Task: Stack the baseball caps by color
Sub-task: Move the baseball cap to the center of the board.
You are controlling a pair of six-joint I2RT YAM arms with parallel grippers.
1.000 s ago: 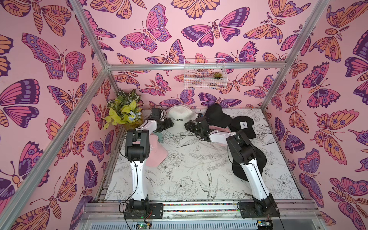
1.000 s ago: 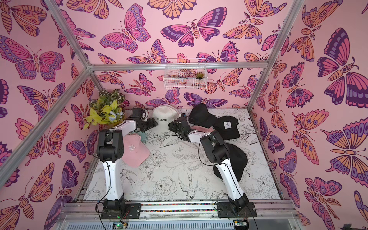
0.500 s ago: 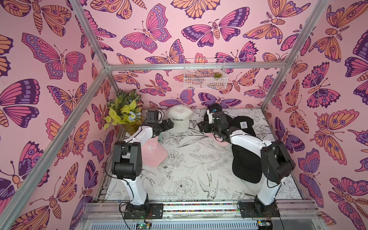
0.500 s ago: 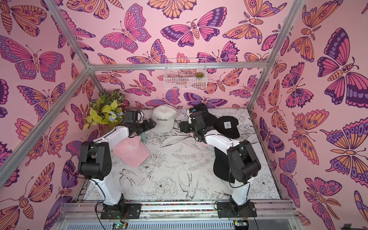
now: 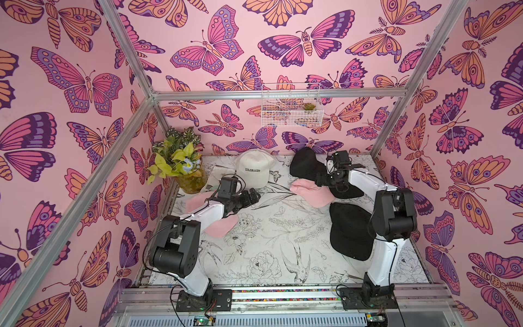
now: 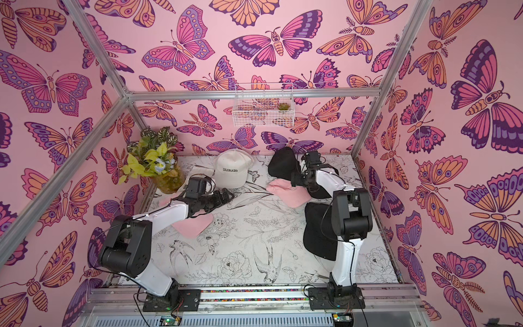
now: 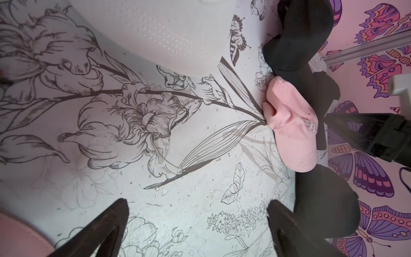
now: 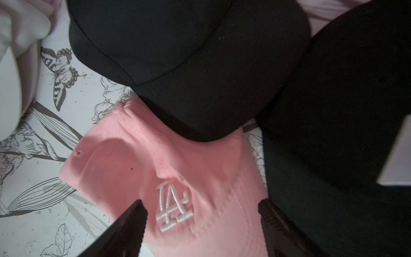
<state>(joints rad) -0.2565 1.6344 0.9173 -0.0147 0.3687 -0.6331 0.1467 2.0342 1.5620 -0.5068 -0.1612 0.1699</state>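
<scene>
Both grippers wide open, nothing held
Left gripper (image 7: 196, 207) hangs over the bare table (image 7: 93, 178), right gripper (image 8: 201, 203) over a pink cap (image 8: 133, 160) at far right among black caps (image 5: 351, 235); white cap (image 5: 254, 170) far middle, other pink cap (image 5: 219, 226) left

Both top views looked down from high above the front edge of the table (image 5: 268, 232), well away from the pink cap (image 5: 310, 193). The left wrist camera faced that cap across the table from some way off. The right wrist camera sat close above it. All four views shared it.
</scene>
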